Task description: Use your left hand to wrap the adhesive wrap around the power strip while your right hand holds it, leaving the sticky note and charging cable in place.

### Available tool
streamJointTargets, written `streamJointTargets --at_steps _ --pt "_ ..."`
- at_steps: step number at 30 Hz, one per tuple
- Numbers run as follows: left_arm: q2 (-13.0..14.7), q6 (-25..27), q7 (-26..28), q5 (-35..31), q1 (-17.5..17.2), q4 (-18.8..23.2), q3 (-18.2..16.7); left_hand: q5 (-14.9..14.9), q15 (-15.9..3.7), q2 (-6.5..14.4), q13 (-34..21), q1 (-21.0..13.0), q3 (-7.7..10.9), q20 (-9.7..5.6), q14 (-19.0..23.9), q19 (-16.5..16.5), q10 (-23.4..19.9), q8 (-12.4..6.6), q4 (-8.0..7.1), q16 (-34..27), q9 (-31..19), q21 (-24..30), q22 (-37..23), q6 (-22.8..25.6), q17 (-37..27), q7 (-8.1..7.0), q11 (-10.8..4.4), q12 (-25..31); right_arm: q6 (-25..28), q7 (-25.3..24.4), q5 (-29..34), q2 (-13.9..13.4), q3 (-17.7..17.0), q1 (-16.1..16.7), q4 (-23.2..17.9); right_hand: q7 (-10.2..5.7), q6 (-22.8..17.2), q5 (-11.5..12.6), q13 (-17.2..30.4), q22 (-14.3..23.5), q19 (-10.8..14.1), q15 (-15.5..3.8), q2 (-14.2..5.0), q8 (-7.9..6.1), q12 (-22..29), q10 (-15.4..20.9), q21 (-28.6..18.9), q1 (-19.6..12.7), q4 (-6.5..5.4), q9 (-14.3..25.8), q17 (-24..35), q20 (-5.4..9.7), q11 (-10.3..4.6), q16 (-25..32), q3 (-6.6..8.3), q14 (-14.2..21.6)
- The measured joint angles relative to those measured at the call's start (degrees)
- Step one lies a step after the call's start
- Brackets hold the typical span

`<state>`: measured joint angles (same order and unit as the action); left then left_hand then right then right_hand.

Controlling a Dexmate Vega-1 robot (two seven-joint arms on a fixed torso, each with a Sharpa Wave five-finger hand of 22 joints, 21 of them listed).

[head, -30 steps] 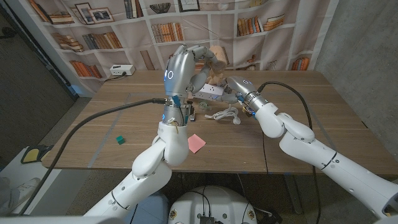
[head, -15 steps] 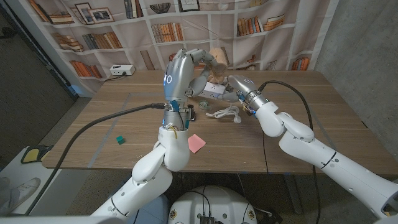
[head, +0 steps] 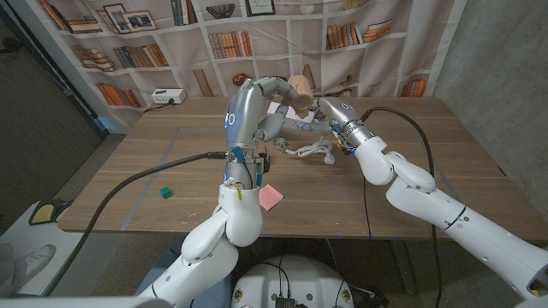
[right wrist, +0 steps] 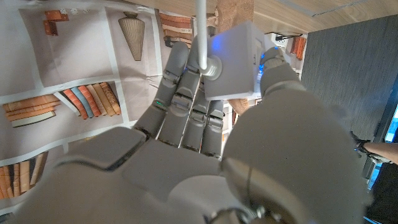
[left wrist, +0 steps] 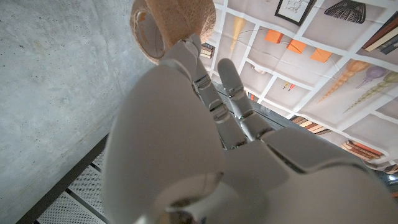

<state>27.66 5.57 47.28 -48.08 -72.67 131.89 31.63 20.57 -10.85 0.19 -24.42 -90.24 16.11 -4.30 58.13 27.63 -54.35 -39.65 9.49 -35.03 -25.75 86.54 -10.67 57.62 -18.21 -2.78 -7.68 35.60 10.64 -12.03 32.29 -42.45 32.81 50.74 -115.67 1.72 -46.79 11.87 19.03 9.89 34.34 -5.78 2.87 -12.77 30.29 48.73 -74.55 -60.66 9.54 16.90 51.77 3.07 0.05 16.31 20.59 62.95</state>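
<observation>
My left hand [head: 261, 92] is raised above the table's far middle and grips the tan roll of adhesive wrap [head: 298, 85]; the roll [left wrist: 169, 23] sits at the fingertips of that hand [left wrist: 199, 130]. Just right of it my right hand [head: 332, 112] holds the white power strip [head: 289, 121] off the table. In the right wrist view the strip [right wrist: 239, 59] lies between thumb and fingers of the hand [right wrist: 186, 130], with a tan band of wrap [right wrist: 235, 11] on it. The white charging cable [head: 310, 154] lies coiled below the strip. A pink sticky note [head: 271, 197] lies nearer me.
A small green cube [head: 164, 193] lies at the table's left front. A white outlet box [head: 167, 96] stands at the far left edge. Black cables run from both wrists across the wooden table [head: 428, 162]. A bookshelf backdrop hangs behind.
My left hand has shifted the roll slightly down and toward the right hand. The right hand has drawn the power strip slightly back and up.
</observation>
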Motion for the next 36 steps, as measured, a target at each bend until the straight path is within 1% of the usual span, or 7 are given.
streamJointTargets --at_steps 8,10,16,25,31,32,36 --pt "-0.1 -1.1 -0.3 2.5 -1.4 0.0 -0.6 0.2 0.00 0.0 -0.2 0.0 0.00 0.00 0.0 0.0 0.0 0.00 0.00 -0.5 0.0 0.0 0.0 0.0 0.0 0.00 0.00 0.0 0.0 -0.2 -1.7 -0.2 -1.1 -0.2 -0.4 0.00 0.0 -0.2 0.0 0.0 0.0 0.03 -0.07 0.01 -0.2 0.1 0.0 0.1 0.00 0.0 0.0 0.00 -0.07 0.0 0.00 0.0" --pt "-0.2 -1.4 -0.4 3.0 -1.6 0.0 -0.7 0.2 0.00 -0.1 -0.2 -0.1 0.00 0.22 0.0 -0.2 0.0 0.00 0.00 -0.5 0.0 0.0 0.0 0.0 0.0 0.00 0.00 0.0 0.0 -0.2 -1.8 -0.3 -1.2 -0.3 -0.5 0.00 0.0 -0.2 0.2 0.0 0.0 0.03 -0.07 0.02 -0.2 0.1 0.0 0.1 0.00 0.0 0.1 0.00 -0.08 0.0 0.00 0.0" --pt "-0.2 -2.3 -0.5 4.3 -2.5 0.0 -1.1 0.2 0.00 -0.1 -0.2 -0.1 0.00 0.21 0.0 -0.2 0.0 0.00 0.00 -0.5 -0.2 0.0 0.0 0.0 0.0 0.00 0.00 0.0 -0.1 -0.2 -2.2 -0.4 -1.5 -0.7 -0.5 0.00 0.0 -0.2 0.2 0.0 0.0 0.04 -0.07 0.08 0.0 0.1 0.0 0.1 0.00 0.0 0.2 0.00 -0.09 -0.2 0.00 0.0" --pt "0.3 -4.8 -1.0 7.6 -3.9 -0.8 -2.1 0.4 0.00 -0.1 -0.2 -0.1 0.00 0.21 0.0 -0.2 0.0 0.00 0.00 -0.5 -0.1 0.0 0.3 0.0 0.0 0.00 0.00 -0.2 0.1 -0.1 -4.0 -0.6 -2.6 -1.2 0.0 0.00 0.0 -0.3 0.2 0.0 0.0 0.04 -0.07 0.19 0.0 0.1 0.0 0.1 0.00 0.0 0.2 0.00 -0.10 -0.2 0.00 0.1" --pt "0.3 -5.6 -1.1 8.9 -4.7 -1.1 -2.4 0.4 0.00 -0.1 -0.2 -0.1 0.00 0.21 0.0 -0.2 0.0 0.00 0.00 -0.5 0.0 0.0 0.3 0.0 0.0 0.00 0.00 -0.2 0.3 -0.1 -4.9 -0.8 -3.3 -1.4 0.3 0.00 0.0 -0.2 0.2 0.0 0.0 -0.05 -0.05 0.25 0.0 0.1 0.0 0.0 0.00 0.0 0.2 0.00 -0.10 -0.2 0.00 0.1" --pt "0.1 -5.8 -1.0 9.2 -5.3 -1.5 -2.6 0.4 -0.01 -0.1 -0.2 -0.1 0.00 0.21 0.0 -0.2 0.0 0.00 0.00 -0.5 0.0 0.0 0.3 0.0 0.0 0.00 0.00 -0.2 0.4 -0.1 -5.7 -0.9 -3.5 -1.4 0.4 0.00 0.0 -0.2 0.2 0.0 0.0 -0.06 -0.04 0.26 0.0 0.1 0.0 0.0 0.00 0.0 0.2 0.00 -0.10 -0.2 0.00 0.1" --pt "-0.1 -6.1 -0.8 9.9 -6.0 -1.9 -2.8 0.4 0.00 -0.1 -0.2 -0.1 0.00 0.21 0.0 -0.2 0.0 0.00 0.00 -0.5 0.0 0.0 0.3 0.0 0.0 0.00 0.00 -0.2 0.3 -0.1 -6.7 -1.0 -3.9 -1.6 0.6 0.00 0.0 -0.2 0.2 0.0 0.0 -0.16 -0.03 0.29 0.0 0.1 0.0 0.0 0.00 0.0 0.2 0.00 -0.10 -0.2 0.00 0.0"
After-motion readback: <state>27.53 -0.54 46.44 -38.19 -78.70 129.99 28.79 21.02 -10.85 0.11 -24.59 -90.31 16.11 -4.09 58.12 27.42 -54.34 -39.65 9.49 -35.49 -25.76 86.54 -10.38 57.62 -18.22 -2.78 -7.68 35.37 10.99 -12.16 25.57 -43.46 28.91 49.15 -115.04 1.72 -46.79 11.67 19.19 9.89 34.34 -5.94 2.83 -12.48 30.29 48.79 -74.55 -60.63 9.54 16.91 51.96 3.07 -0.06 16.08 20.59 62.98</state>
